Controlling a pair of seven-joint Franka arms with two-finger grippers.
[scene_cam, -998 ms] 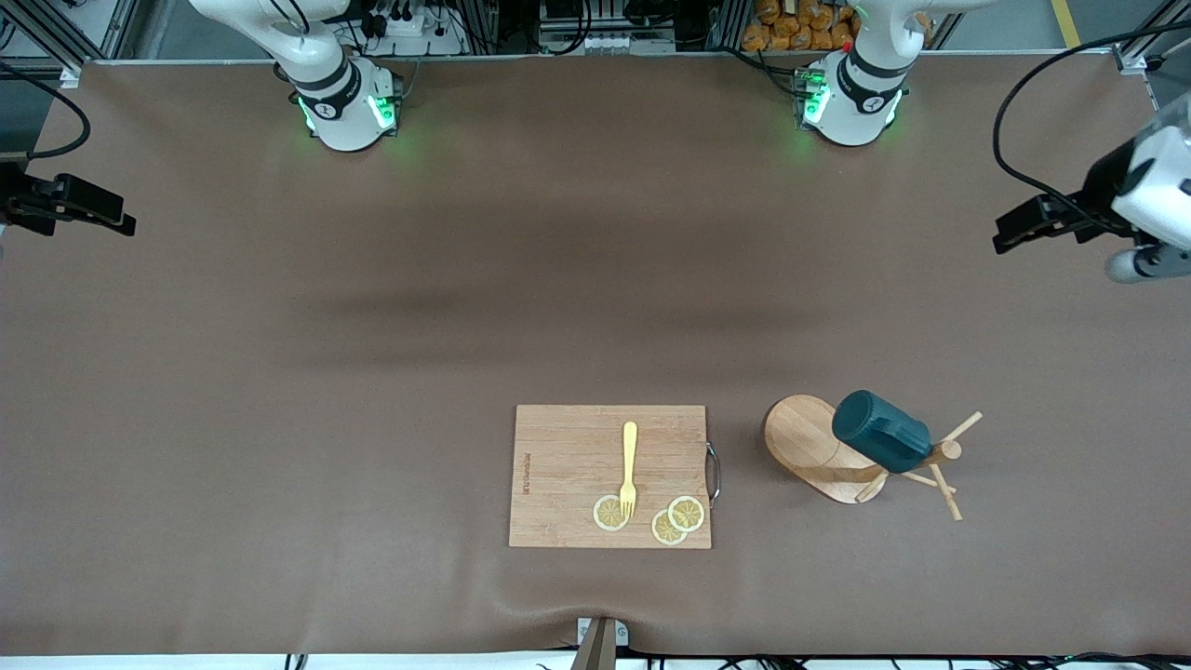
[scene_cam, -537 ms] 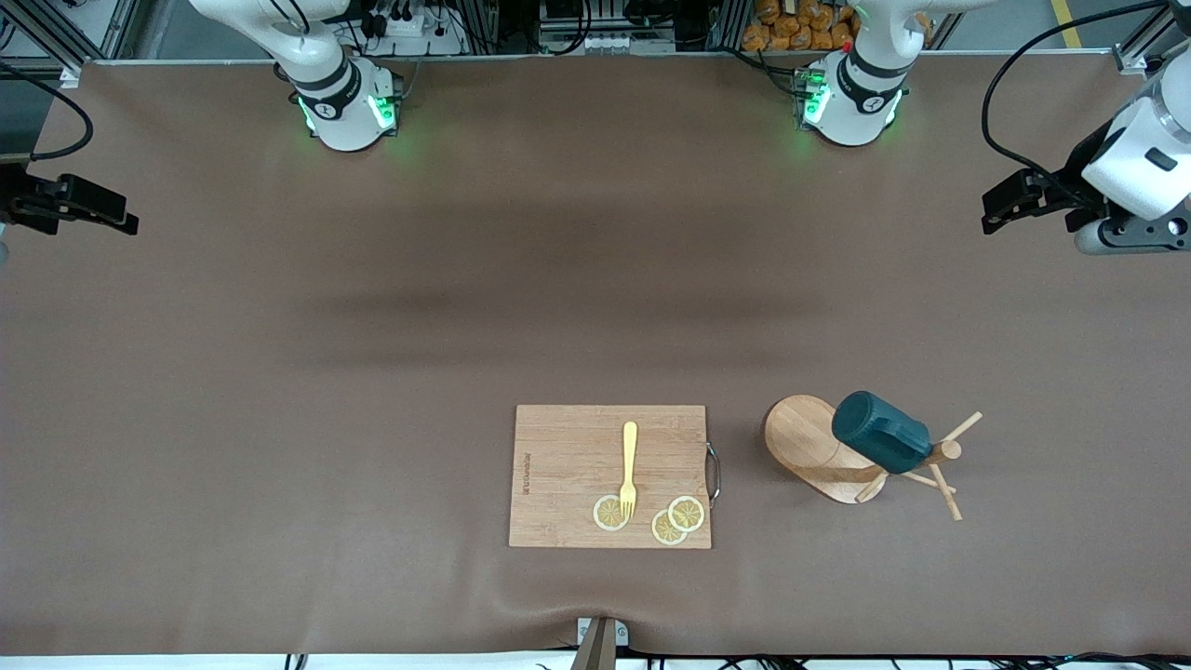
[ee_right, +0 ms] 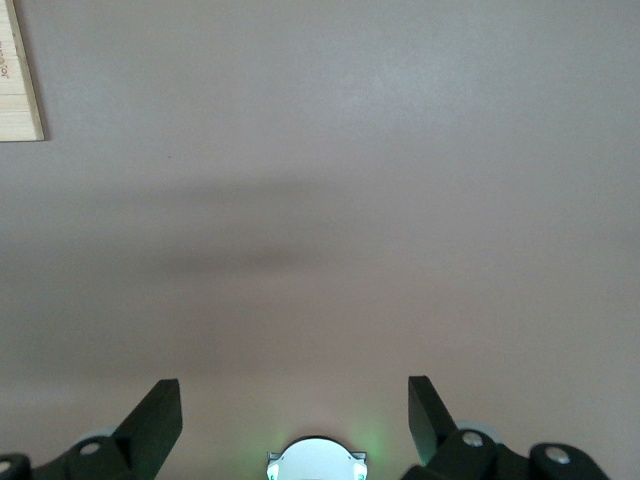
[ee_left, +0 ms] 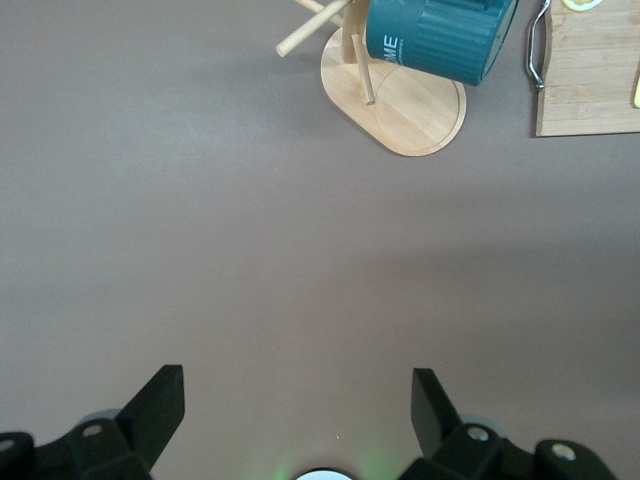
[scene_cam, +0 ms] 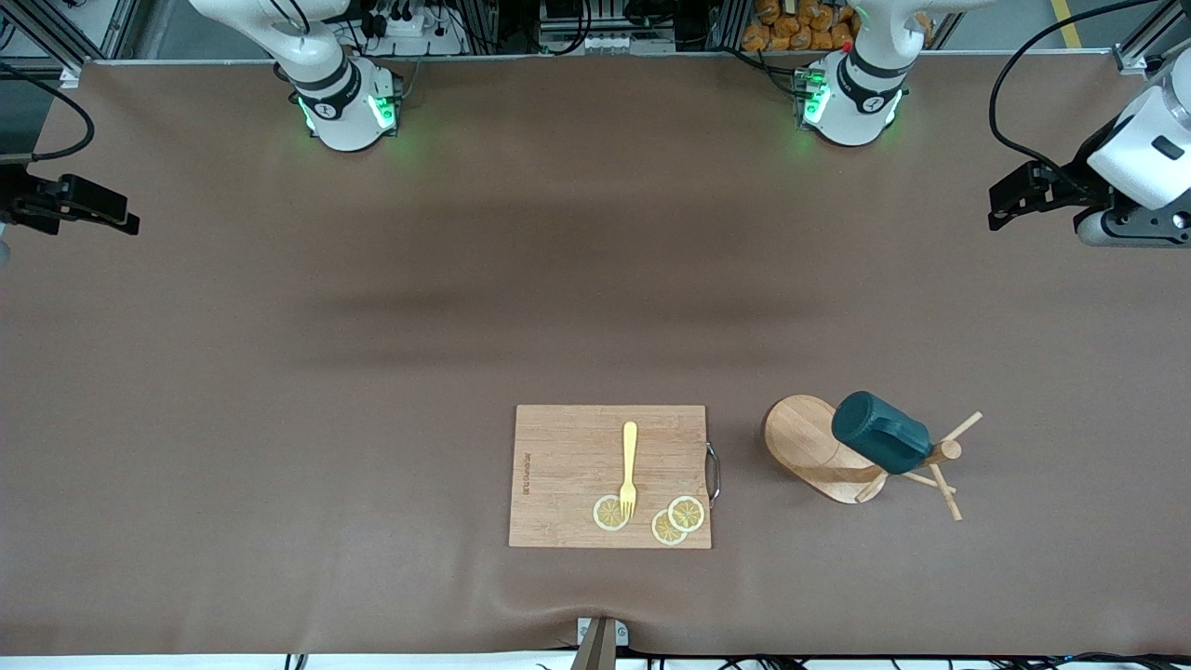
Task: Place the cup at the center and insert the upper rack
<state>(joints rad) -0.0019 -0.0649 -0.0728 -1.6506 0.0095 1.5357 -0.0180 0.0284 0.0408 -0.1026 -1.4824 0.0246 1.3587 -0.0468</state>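
Note:
The dark teal cup [scene_cam: 881,433] hangs tilted on the upper rack, up by the pegs, and its handle and inside are hidden. The rack's oval wooden base [scene_cam: 808,447] rests on the table toward the left arm's end, near the front camera. In the left wrist view the cup [ee_left: 435,40] and rack base [ee_left: 410,110] show well away from the open left gripper [ee_left: 297,385]. That gripper [scene_cam: 1010,200] hangs in the air over the left arm's end of the table. My right gripper [scene_cam: 102,209] waits open over the right arm's end, with only bare mat between its fingers [ee_right: 160,415].
A wooden cutting board [scene_cam: 568,447] lies beside the rack, toward the middle of the table. On it are a yellow fork [scene_cam: 629,465] and three lemon slices [scene_cam: 687,512]. Its metal handle [scene_cam: 714,473] faces the rack. Brown mat [scene_cam: 465,307] covers the table.
The left arm's wrist has turned and shifted a little toward the robots' bases, its gripper staying open. The right arm has barely shifted. Cup and rack have not moved.

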